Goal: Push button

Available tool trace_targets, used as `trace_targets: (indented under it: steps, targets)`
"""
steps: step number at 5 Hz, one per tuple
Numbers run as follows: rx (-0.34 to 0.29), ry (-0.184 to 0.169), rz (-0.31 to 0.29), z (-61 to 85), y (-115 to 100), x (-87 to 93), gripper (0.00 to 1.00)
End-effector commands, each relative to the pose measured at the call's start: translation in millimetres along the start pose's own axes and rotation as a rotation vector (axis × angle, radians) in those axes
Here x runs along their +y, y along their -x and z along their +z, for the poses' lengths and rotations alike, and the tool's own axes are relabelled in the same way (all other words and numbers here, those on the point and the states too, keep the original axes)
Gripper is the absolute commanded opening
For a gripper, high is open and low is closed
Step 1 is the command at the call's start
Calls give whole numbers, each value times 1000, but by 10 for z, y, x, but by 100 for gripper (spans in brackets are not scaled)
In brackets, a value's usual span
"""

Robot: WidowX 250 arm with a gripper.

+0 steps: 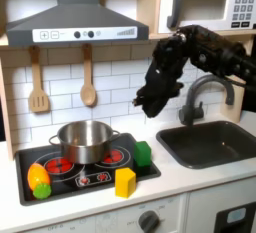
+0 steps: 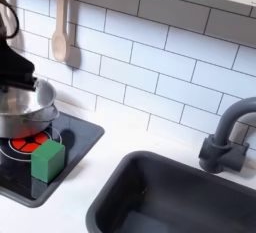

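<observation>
The toy kitchen counter (image 1: 190, 182) spans the first exterior view, with a range hood (image 1: 75, 19) above the cooktop (image 1: 85, 167) and a microwave (image 1: 210, 5) at the first exterior view's upper right. The dark sink (image 1: 212, 142) sits to the first exterior view's right, its grey faucet (image 1: 207, 95) arching behind it; in the second exterior view the sink basin (image 2: 170, 192) and faucet (image 2: 225, 137) appear much closer.

The black robot arm (image 1: 205, 52) reaches in from the first exterior view's right, and its gripper (image 1: 148, 102) hangs in front of the tiled wall, above the counter between cooktop and sink. Its fingers blur into one dark shape, so I cannot tell whether they are apart or together.

The buttons (image 1: 82, 34) run along the hood's front, well up and to the first exterior view's left of the gripper, apart from it. The microwave keypad (image 1: 243, 5) lies above the arm.

A steel pot (image 1: 84, 139) stands on the cooktop. Smaller pieces follow: a wooden spatula (image 1: 38, 85) and wooden spoon (image 1: 88, 81) on the wall, a green block (image 1: 144, 154), a yellow block (image 1: 125, 182) and an orange-and-green toy vegetable (image 1: 39, 179). The second exterior view shows the pot (image 2: 25, 102), green block (image 2: 47, 160) and spoon (image 2: 59, 32).
</observation>
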State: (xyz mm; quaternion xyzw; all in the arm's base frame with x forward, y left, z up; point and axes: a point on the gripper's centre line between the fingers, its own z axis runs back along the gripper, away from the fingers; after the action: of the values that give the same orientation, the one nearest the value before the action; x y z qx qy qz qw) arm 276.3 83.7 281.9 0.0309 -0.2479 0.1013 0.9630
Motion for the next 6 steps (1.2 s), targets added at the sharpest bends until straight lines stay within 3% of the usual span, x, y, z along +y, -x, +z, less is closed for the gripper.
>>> trace_targets:
  steps: [1,3,5,6]
  targets:
    - [-69,-12,17,-22,-302,110,0]
    - [-149,-7,18,50,-516,91,0]
    - [-277,-2,19,189,-760,144,0]
    - [-299,-10,21,206,-829,193,0]
